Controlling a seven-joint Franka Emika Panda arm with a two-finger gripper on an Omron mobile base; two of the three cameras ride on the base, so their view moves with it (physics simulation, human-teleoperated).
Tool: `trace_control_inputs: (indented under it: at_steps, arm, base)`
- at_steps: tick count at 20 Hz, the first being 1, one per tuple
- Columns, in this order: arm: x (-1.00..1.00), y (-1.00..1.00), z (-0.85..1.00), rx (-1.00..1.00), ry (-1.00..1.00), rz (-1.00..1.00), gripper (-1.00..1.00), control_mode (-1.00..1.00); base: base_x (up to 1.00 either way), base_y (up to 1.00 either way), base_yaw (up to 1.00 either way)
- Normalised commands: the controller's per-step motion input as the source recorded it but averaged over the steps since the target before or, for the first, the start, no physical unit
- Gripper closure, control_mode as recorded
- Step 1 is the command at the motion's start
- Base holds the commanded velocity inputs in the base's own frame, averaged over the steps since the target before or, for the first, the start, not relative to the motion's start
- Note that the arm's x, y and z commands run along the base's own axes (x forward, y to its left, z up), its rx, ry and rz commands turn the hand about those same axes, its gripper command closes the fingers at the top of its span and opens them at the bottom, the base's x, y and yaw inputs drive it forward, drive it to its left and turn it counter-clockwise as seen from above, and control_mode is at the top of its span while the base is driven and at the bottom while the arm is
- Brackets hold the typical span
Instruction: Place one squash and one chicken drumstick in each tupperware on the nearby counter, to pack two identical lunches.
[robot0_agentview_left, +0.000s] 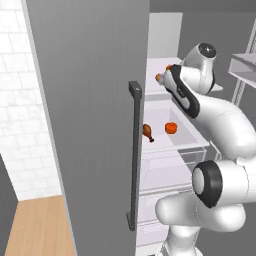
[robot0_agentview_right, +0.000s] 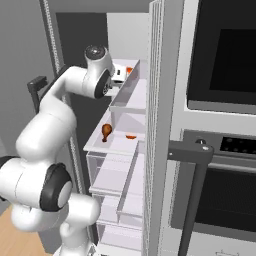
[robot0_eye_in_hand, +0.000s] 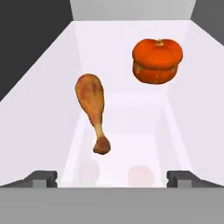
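With pincer (robot0_eye_in_hand: 112, 178) wide, drumstick (robot0_eye_in_hand: 92, 109) lies just ahead.

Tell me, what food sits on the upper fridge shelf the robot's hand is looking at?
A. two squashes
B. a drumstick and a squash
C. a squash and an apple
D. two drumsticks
B: the hand view shows one brown drumstick lying beside one round orange squash on the white shelf, apart from each other.
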Motion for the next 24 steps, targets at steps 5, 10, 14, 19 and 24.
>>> trace_control_inputs:
  at_steps: [5,10,14,19,24]
  arm:
    - [0.72,0.0,-0.2,0.0,0.01,0.02,-1.0,-1.0]
    - [0.67,0.0,-0.25,0.0,0.01,0.02,-1.0,-1.0]
    - [0.61,0.0,-0.2,0.0,0.03,0.02,-1.0,-1.0]
    - [0.31,0.03,-0.32,-0.01,0.09,0.01,1.0,-1.0]
    - [-0.03,0.25,-0.68,-0.08,0.05,0.0,1.0,-1.0]
  base:
    - [0.0,0.0,0.0]
    - [0.0,0.0,0.0]
    - [0.0,0.0,0.0]
    - [0.0,0.0,0.0]
    - [0.0,0.0,0.0]
